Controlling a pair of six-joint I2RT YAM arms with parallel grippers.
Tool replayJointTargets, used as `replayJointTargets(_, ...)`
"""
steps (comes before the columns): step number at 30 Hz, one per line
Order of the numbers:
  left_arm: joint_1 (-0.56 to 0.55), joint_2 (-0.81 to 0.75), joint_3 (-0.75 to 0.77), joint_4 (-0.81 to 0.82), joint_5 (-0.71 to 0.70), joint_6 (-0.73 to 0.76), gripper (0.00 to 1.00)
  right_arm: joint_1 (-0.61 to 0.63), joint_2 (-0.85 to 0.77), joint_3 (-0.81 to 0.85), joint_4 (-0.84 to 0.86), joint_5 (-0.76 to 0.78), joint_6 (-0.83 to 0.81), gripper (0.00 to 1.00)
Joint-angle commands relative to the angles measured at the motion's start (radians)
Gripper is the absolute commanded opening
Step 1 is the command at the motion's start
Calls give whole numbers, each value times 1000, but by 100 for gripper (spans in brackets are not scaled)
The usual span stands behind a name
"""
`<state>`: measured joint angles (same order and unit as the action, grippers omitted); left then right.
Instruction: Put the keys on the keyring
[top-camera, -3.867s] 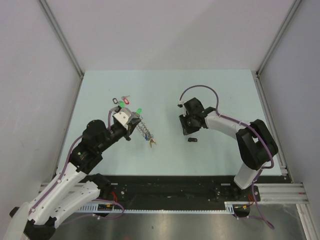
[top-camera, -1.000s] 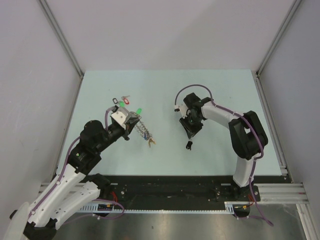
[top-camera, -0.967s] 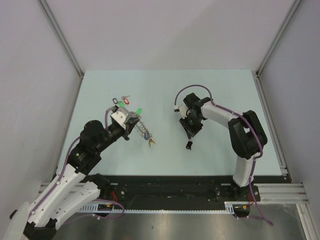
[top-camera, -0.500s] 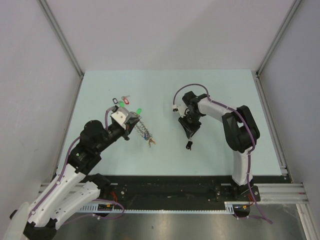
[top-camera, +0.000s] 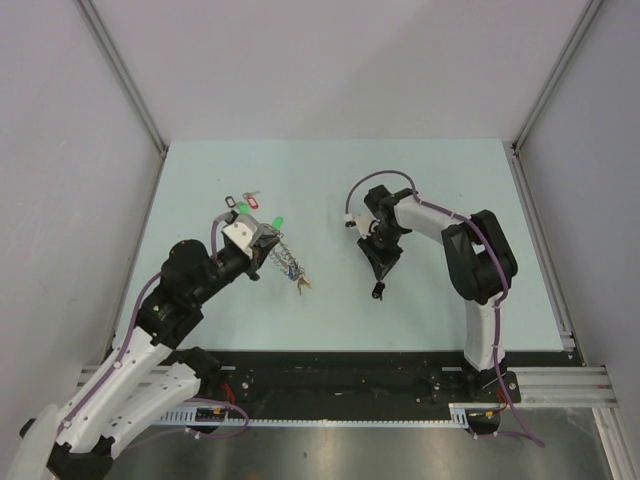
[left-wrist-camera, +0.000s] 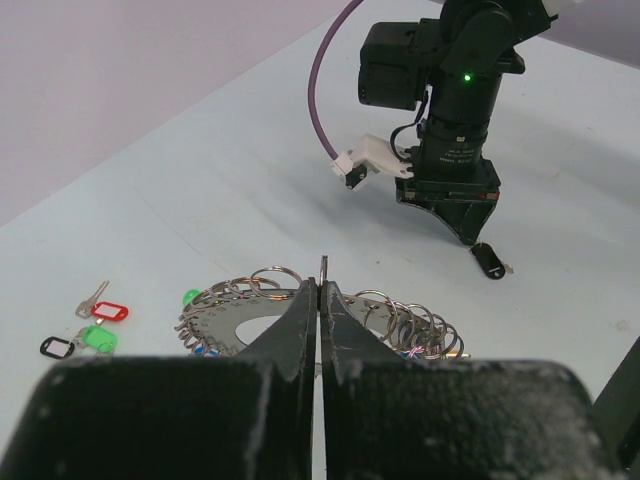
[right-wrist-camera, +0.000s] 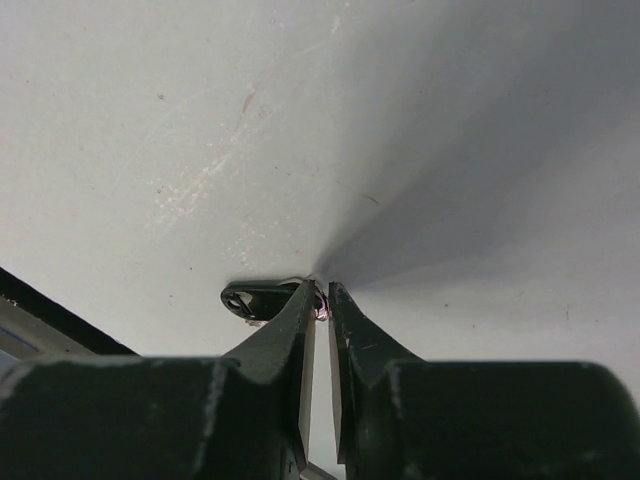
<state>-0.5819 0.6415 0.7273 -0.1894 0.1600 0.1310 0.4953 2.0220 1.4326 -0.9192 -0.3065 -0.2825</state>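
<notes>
Keyring (left-wrist-camera: 225, 322) in the grip of the left gripper (left-wrist-camera: 320, 298), as seen from the near edge of the pale green table (top-camera: 450, 180): the two dark fingers are pressed flat together on a thin sliver of metal at the ring's near rim. The silvery doughnut, fringed with small split rings, is held up just in front of them above the left half of the table. Beyond it, toward the back left, loose keys lie in a small cluster, a red-tagged key (left-wrist-camera: 110, 312), a green-tagged key (left-wrist-camera: 97, 338) and a small black tag (left-wrist-camera: 57, 346) close together. A second green tag (left-wrist-camera: 192, 297) sits just beside the ring's outer edge. Well apart to the right, the right gripper (right-wrist-camera: 320, 296) points steeply down at a black-tagged key (right-wrist-camera: 255, 298) lying flat on the table near the middle. Its fingers stand with only a narrow slit between them, their tips at the key's metal end, the black tag sticking out to one side. Whether they actually pinch the key cannot be told from either view.
</notes>
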Motion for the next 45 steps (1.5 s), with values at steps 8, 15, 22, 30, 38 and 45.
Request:
replayJointTargets(8, 7, -2, 17, 76, 12, -8, 0, 6, -81, 32, 49, 7, 22, 0)
replayJointTargets(15, 7, -3, 18, 73, 10, -11, 0, 80, -273, -52, 289, 147, 84, 0)
replayJointTargets(22, 7, -3, 20, 76, -4, -14, 0, 186, -423, -296, 754, 234, 183, 0)
replayJointTargets(30, 7, -2, 7, 88, -37, -16, 0, 317, -373, -477, 1238, 386, 209, 0)
replayJointTargets(38, 7, -9, -11, 108, -80, -16, 1, 362, -413, -702, 1442, 458, 304, 0)
replayJointTargets(45, 7, -5, -17, 119, -80, -19, 0, 413, -454, -866, 1482, 503, 361, 0)
